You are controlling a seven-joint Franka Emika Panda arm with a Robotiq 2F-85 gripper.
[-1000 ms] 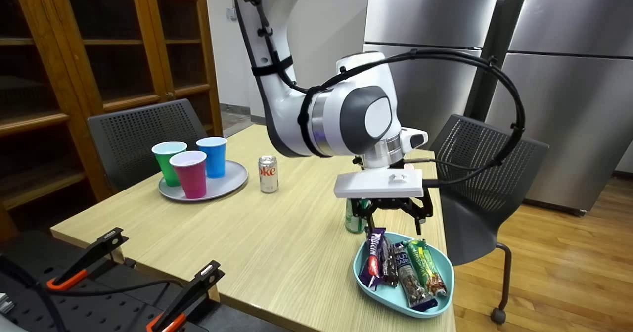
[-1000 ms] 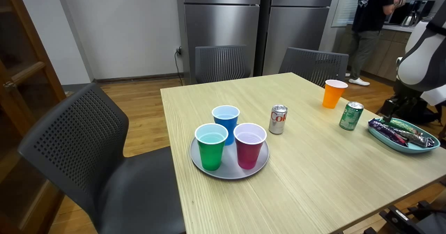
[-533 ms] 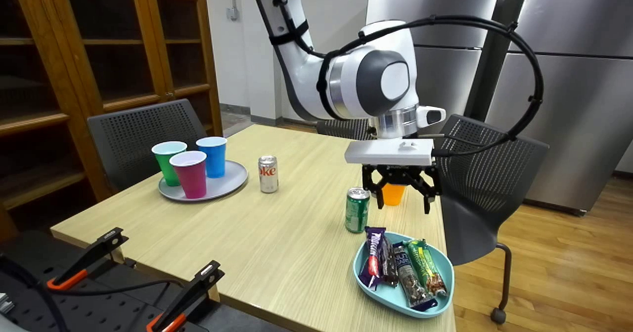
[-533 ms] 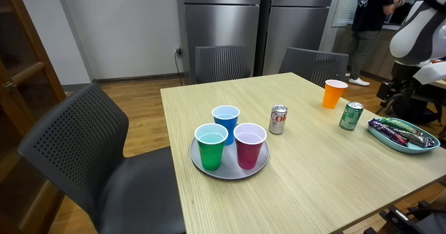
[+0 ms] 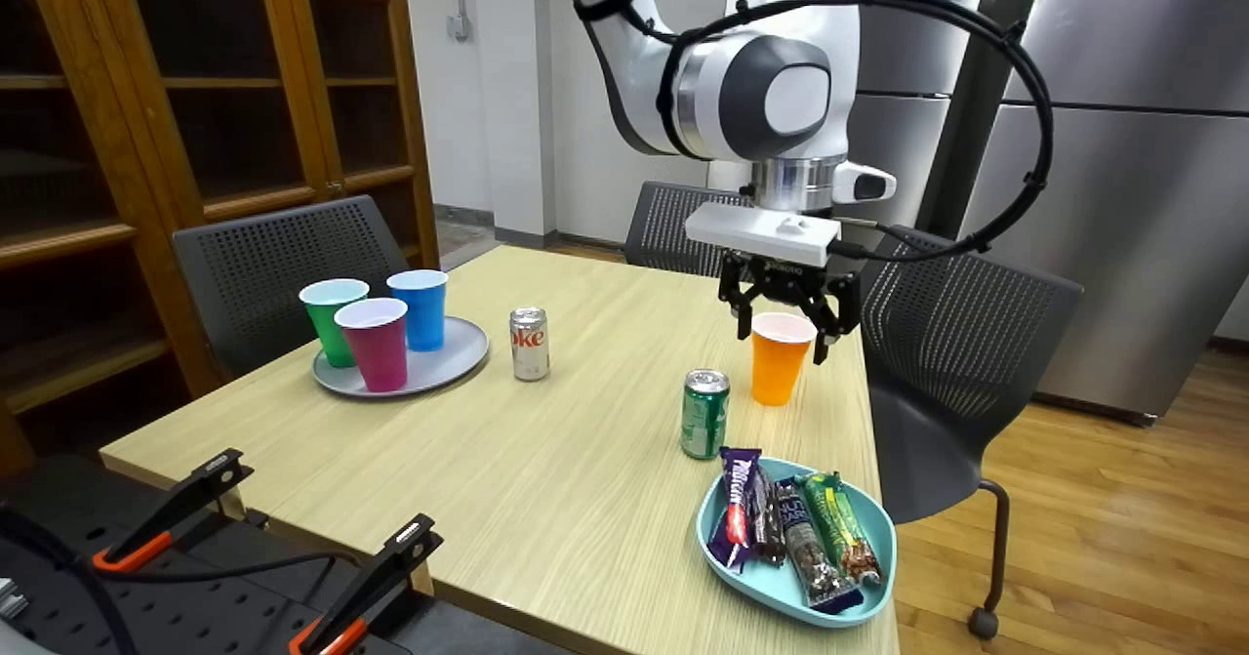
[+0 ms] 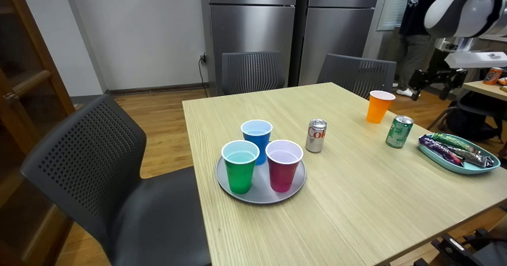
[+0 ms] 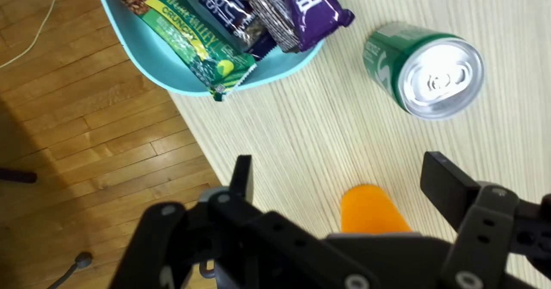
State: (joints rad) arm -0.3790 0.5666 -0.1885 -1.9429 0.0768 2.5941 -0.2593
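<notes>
Because they share the grey plate (image 5: 463, 354) on the left of the table (image 5: 576, 499), the green cup (image 5: 326, 328), pink cup (image 5: 379, 350) and blue cup (image 5: 423, 315) appear grouped as one set, upright and well supported. To their right you have the silver can (image 5: 529, 345) standing by itself. Farther right stands the green can (image 5: 705, 415), and just beyond it, toward the far side, the orange cup (image 5: 777, 370), both upright directly on the table. Above the table's right side hangs your gripper (image 5: 784, 340), its fingers (image 7: 450, 190) spread wide; it grips nothing and touches nothing. The wrist view shows the orange cup between those fingers, but in an exterior view your gripper (image 6: 429, 95) hangs apart from it. At the near right, the turquoise bowl (image 5: 766, 582) holds the wrapped bars (image 5: 805, 543); its raised wall presumably stops them sliding out, though the purple bar (image 7: 318, 20) juts past the rim.
</notes>
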